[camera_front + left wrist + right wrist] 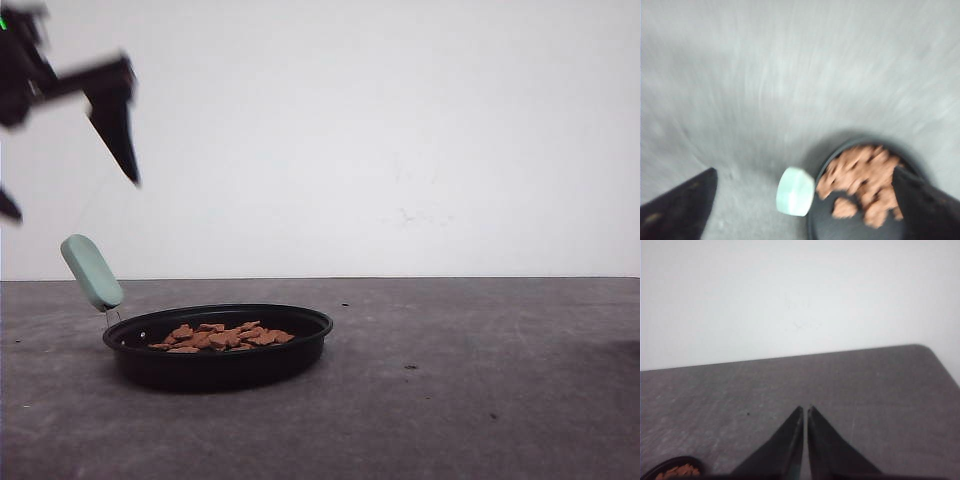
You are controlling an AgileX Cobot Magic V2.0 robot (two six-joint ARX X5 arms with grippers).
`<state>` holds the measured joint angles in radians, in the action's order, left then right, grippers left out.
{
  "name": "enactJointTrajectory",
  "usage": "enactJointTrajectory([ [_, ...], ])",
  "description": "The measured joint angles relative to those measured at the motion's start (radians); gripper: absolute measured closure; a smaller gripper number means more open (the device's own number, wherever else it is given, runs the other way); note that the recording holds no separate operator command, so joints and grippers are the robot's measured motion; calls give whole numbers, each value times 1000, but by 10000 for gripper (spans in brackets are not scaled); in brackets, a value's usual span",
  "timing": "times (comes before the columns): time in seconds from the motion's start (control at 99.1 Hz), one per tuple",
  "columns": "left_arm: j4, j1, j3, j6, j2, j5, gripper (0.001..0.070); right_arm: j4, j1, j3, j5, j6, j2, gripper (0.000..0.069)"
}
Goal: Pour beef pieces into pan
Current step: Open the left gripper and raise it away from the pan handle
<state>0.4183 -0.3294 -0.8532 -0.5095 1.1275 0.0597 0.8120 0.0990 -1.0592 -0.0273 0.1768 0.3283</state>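
Bright even light; left-wrist motion blur.

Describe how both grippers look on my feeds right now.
Left gripper: black, long fingers tapering to points, with a small green light on the arm in the front view. Right gripper: the same black, wedge-shaped fingers. No markings readable.

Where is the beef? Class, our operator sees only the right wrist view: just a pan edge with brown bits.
Observer: In the front view, the beef lies heaped inside the pan.
Operator: Which way does the handle point?
Observer: The handle slants up on the robot's left side.
Operator: Is the left claw holding anything?
Observer: No. The left claw is open and empty, raised above the handle.
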Motion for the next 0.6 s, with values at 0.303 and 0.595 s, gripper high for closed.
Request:
enactJointTrajectory([
  [0.303, -32, 0, 0, 131, -495, 94, 679, -115, 0, 106, 0, -233, 31, 679],
  [0.595, 248, 0, -2, 238, -893, 219, 685, -309, 0, 284, -54, -274, 29, 679],
])
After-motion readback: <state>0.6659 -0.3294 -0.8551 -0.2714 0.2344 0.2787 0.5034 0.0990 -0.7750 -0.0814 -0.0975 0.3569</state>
